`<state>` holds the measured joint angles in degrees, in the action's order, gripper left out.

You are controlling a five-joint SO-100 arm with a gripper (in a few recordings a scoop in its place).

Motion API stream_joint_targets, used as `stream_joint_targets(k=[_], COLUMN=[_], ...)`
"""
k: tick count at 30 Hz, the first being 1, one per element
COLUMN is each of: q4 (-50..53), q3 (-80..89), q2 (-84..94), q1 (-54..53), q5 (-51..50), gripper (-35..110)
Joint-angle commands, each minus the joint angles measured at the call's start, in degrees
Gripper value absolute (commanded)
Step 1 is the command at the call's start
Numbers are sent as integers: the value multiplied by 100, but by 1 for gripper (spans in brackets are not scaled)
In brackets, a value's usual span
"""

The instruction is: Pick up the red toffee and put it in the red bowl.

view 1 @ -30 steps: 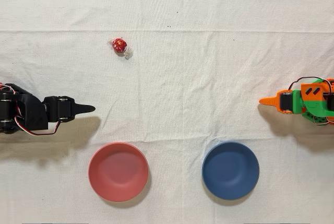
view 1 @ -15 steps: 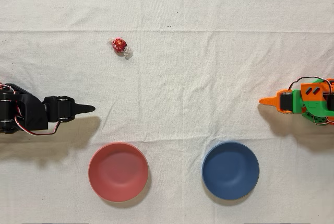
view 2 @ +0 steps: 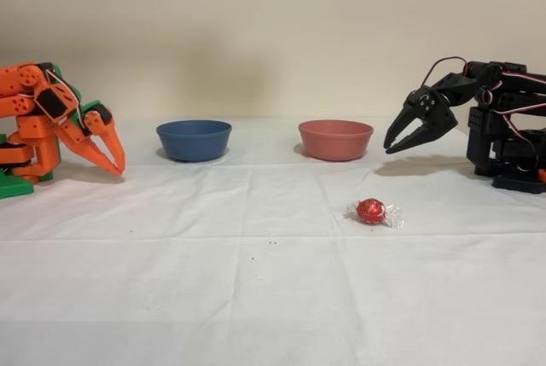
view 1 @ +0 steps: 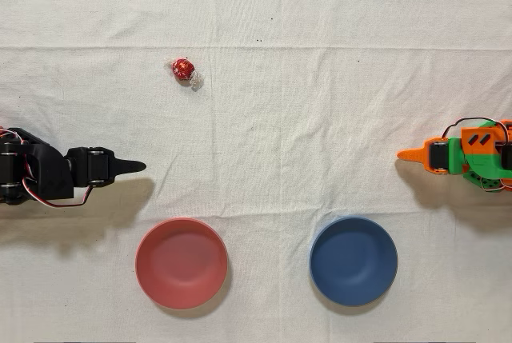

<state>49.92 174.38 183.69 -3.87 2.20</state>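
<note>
The gripper (view 1: 138, 166) sits at mid-left of the overhead view, folded back close to the black arm's base. In the fixed view the gripper (view 2: 394, 146) hangs at upper right, tips angled down, raised off the cloth. Jaws: spread slightly, a narrow gap between the tips in the fixed view; nothing held between them.

Change over the last second: none seen. Gripper, toffee and both bowls sit in the same places in all three overhead pictures. Judgement: the arm is at rest and the reach has not begun; the whole task is still ahead.

The toffee (view 1: 183, 69) lies on the white cloth (view 1: 320, 103) in the upper-left part of the overhead view, well apart from the gripper and above it in the frame. In the fixed view the toffee (view 2: 370, 211) is at lower centre-right, nearer the camera than the gripper. It looks like a small round ball in shiny red foil, with clear crinkled wrapper tails sticking out on both sides.

The red bowl (view 1: 182, 263) is at lower left of the overhead view, nothing in it. In the fixed view the red bowl (view 2: 335, 140) stands just left of the gripper. The blue bowl (view 1: 354, 261) lies at lower right. An idle orange arm (view 1: 460, 156) stands at the right edge.
</note>
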Motion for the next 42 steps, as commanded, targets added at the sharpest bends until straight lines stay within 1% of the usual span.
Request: stream_joint_targets(k=[1, 36, 39, 42], q4=[62, 62, 35, -114], q3=[114, 114, 114, 97], q2=[62, 62, 62, -9], q1=[-88, -88, -18, -44], q5=[-9, 35, -246, 220], gripper=[1, 1, 1, 1])
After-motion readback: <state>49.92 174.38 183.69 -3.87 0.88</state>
